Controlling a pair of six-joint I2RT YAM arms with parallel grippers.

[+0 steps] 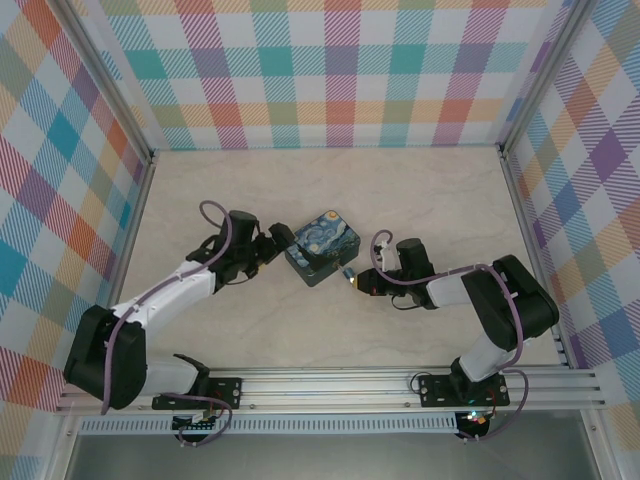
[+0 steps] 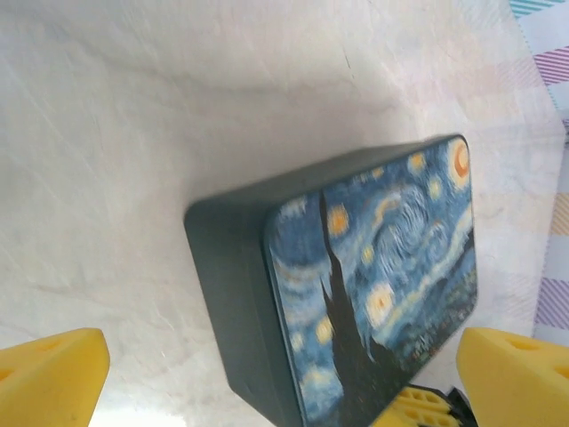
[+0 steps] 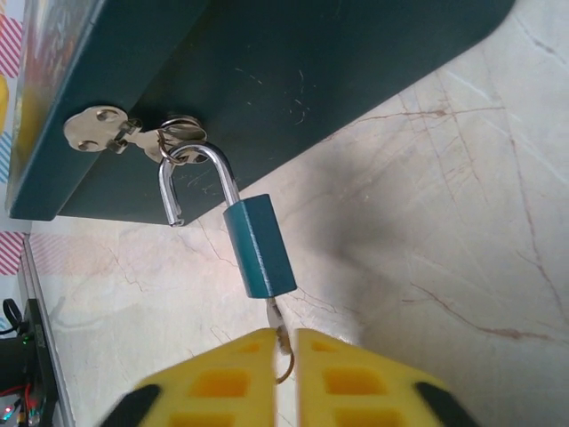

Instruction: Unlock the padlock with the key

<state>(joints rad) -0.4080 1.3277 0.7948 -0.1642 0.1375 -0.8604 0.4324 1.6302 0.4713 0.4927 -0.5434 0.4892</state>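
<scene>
Up close, the right tool (image 3: 283,342) is clenched on the key (image 3: 279,320), whose tip seems to sit in the bottom of the teal padlock (image 3: 260,247). The silver shackle (image 3: 229,189) hooks through a ring (image 3: 182,133) on the side of the starry tin (image 1: 322,246), one leg apparently free of the body. The left tool (image 2: 280,347) is released, its yellow fingers (image 2: 53,374) spread wide over the tabletop (image 2: 133,133), with the tin just ahead of them.
</scene>
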